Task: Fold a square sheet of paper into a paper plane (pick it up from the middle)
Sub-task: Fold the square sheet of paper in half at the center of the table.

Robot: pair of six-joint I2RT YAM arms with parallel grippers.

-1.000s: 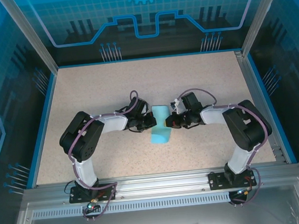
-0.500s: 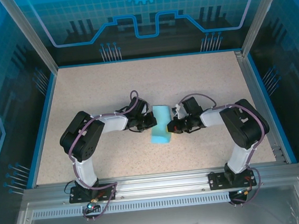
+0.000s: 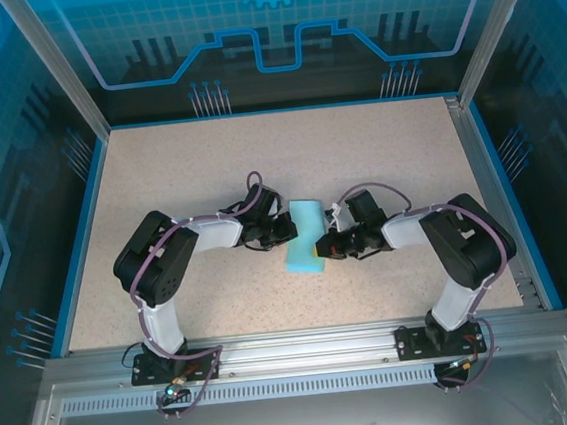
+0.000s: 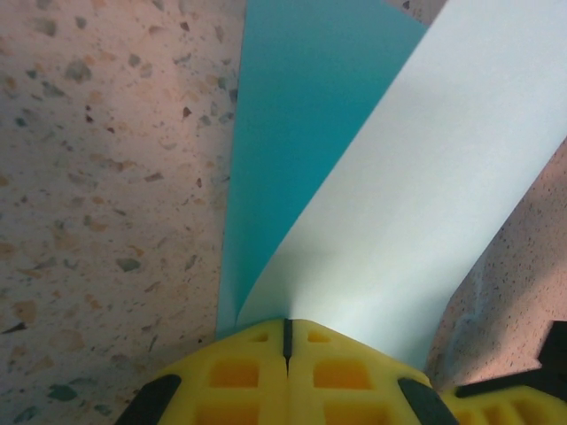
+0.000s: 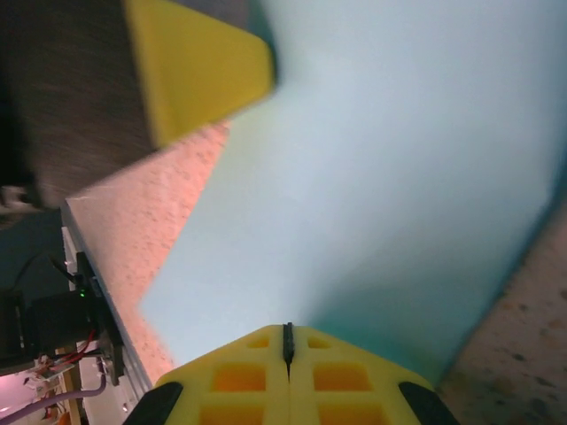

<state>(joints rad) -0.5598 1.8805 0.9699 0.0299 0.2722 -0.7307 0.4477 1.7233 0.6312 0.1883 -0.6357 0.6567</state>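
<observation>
At the middle of the speckled surface (image 3: 209,169), between my two arms, the light-blue sheet of paper (image 3: 304,237) lies as a narrow band running from far to near, doubled over on itself rather than spread flat. From above I see the left claw (image 3: 286,230) at the band's left edge and the right claw (image 3: 324,248) at its right edge, a little nearer to the bases. Both arms reach in low, elbows out to the sides.

On the left wrist camera, the left claw (image 4: 286,338) is closed on the sheet of paper (image 4: 399,204). Its yellow pads (image 4: 235,372) meet with only a thin seam between them, and the paper comes out right at that seam. Two layers show here: a darker teal one lying on the surface (image 4: 106,177) to the left, and a paler one curving up and away to the right.

On the right wrist camera, the right claw (image 5: 286,341) is likewise pressed together on the sheet of paper (image 5: 399,177), pads touching, and the pale blue fans out from the tips across most of the view. The picture is soft there. A blurred yellow wedge (image 5: 195,66) sits at the upper left, touching the paper's far edge; I cannot tell for certain what it is.
</observation>
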